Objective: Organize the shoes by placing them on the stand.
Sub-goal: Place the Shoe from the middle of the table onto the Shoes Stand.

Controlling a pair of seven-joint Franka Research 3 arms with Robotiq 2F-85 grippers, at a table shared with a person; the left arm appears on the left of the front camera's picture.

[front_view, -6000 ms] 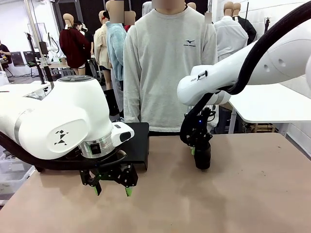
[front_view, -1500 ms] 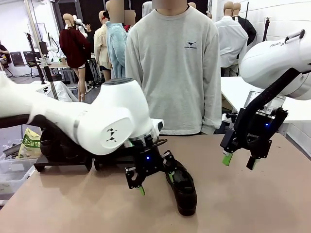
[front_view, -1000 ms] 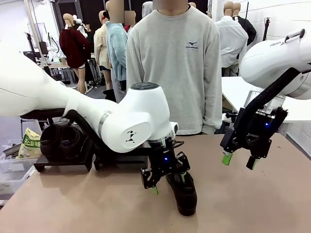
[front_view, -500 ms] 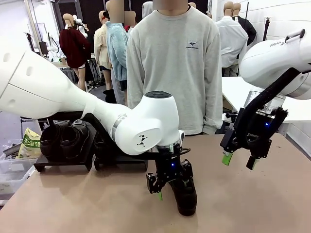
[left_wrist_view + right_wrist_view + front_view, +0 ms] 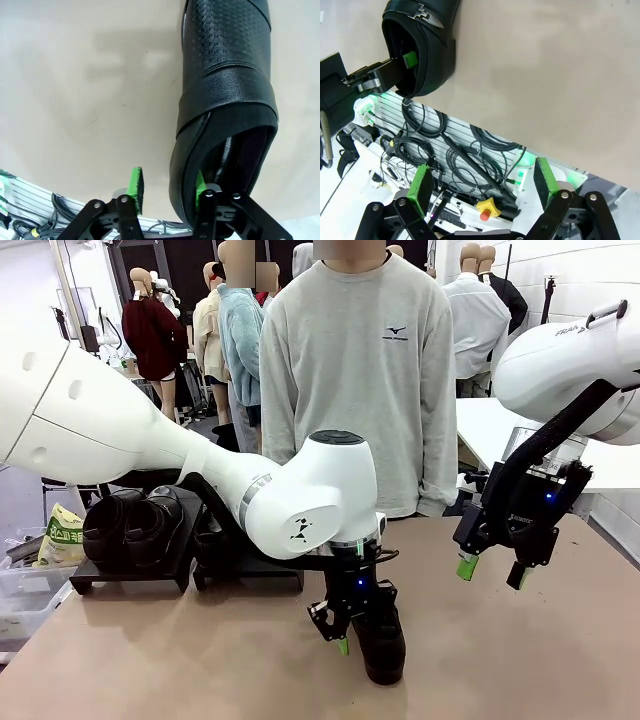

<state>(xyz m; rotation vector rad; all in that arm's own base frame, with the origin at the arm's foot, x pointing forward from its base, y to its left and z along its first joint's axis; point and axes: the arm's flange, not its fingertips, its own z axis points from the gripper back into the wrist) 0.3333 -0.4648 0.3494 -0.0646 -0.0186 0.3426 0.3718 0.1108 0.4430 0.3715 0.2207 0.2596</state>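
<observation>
Black dress shoe [image 5: 381, 645] lies on the tan table [image 5: 520, 650], right of the stand [image 5: 130, 565] holding two shoes [image 5: 130, 527]. Left hand [image 5: 167, 187] straddles its heel wall, one finger inside the opening, one outside, half-closed, not visibly clamped. Right hand [image 5: 490, 571] hangs wide open, empty.

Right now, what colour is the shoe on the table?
Black: the shoe shows it best in the left wrist view, glossy with a pebbled texture.

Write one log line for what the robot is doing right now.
left tool: straddling the rim of the glossy black leather shoe on the table | right tool: open, raised | low matte-black stand: holds shoes
</observation>
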